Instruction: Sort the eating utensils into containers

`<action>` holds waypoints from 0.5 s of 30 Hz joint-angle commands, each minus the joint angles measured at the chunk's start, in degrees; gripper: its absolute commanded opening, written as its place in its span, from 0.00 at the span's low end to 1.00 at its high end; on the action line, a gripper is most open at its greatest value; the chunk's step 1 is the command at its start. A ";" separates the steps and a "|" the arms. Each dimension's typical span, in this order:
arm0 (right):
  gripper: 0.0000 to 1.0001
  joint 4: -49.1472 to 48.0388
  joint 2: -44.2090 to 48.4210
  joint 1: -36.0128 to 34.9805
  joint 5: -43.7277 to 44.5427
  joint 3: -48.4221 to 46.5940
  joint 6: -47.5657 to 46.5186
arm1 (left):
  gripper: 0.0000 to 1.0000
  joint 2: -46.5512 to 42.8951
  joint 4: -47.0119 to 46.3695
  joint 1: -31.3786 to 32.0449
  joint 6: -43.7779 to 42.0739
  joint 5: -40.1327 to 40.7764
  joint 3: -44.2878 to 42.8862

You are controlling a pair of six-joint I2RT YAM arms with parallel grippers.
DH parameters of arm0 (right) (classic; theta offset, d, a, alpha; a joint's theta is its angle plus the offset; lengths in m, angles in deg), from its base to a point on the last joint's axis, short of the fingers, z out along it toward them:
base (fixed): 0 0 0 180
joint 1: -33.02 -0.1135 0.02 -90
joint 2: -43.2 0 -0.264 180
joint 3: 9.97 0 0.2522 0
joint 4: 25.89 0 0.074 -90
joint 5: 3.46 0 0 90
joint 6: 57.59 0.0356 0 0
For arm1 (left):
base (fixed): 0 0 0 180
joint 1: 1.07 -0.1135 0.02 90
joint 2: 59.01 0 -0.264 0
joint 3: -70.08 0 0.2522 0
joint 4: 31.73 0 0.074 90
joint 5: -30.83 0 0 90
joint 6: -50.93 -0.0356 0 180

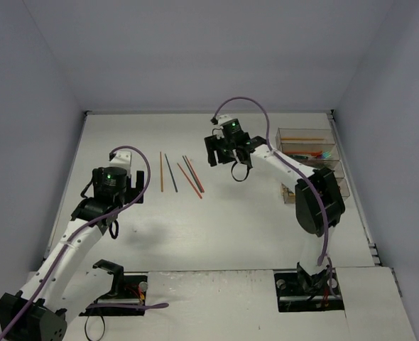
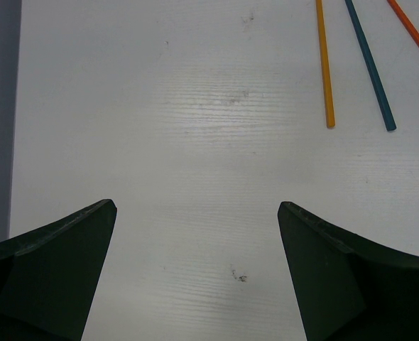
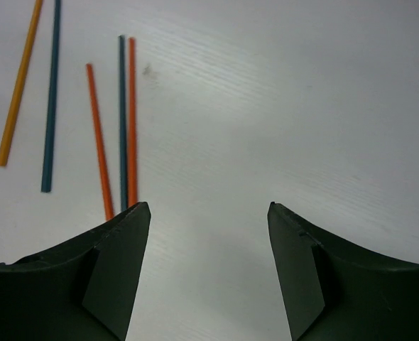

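Several chopsticks lie side by side on the white table: a yellow-orange one (image 1: 161, 172) (image 2: 324, 64) (image 3: 19, 85), a teal one (image 1: 171, 172) (image 2: 369, 64) (image 3: 52, 92), and orange ones (image 1: 189, 181) (image 3: 98, 135) with another teal one (image 3: 122, 121) between them. The containers (image 1: 302, 131) are a row of clear bins at the right edge, with coloured utensils inside. My left gripper (image 1: 130, 190) (image 2: 197, 206) is open and empty, left of the chopsticks' near ends. My right gripper (image 1: 220, 158) (image 3: 209, 206) is open and empty over bare table, just right of the chopsticks.
The right arm's forearm (image 1: 316, 199) crosses over the nearer bins and hides part of them. Grey walls close the table at the back and both sides. Both arm bases sit at the near edge.
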 commanded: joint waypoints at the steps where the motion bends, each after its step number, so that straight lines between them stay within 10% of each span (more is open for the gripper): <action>1: 0.63 -1.77 -2.07 -5.09 -1.72 -0.83 -2.92 | 0.97 0.23 -2.73 -0.36 -0.30 -0.53 -1.32; 15: 0.44 -3.38 -11.95 -8.62 2.18 -7.66 -0.83 | 0.97 -0.77 -2.38 -0.27 -0.16 -0.22 -1.23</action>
